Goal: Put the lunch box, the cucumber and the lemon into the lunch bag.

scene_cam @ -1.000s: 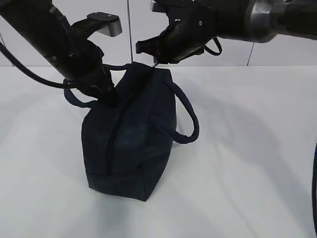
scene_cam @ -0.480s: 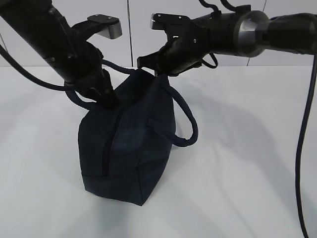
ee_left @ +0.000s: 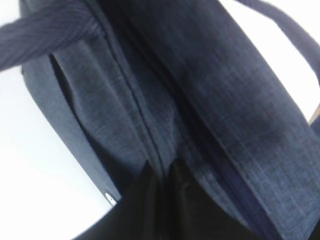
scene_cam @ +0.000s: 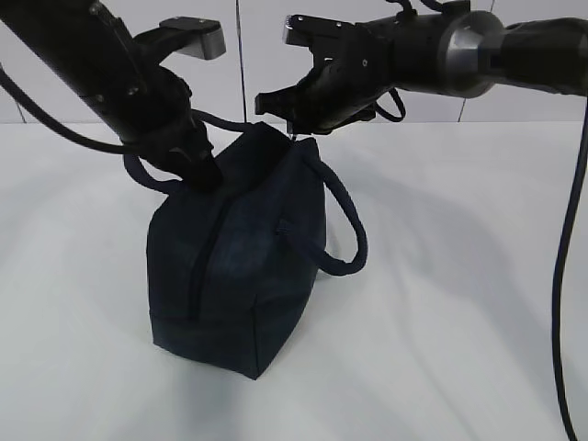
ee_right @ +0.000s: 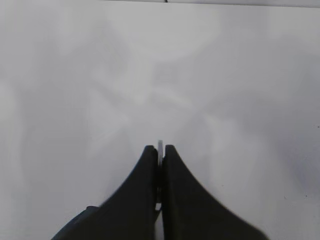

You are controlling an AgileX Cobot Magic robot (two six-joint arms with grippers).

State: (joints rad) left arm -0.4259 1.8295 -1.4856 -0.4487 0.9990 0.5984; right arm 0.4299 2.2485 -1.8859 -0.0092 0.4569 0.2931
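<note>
White table, pale wall

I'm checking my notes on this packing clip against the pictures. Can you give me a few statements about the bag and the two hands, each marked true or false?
1. The lunch bag stands on the white table. True.
2. The right hand pinches a thin metal ring. True.
3. The lemon lies beside the bag. False: no lemon is in view.
4. The left hand hovers far from the bag. False: it is down at the bag's top, by a handle.
5. The bag lies flat on its side. False: it stands upright.
</note>
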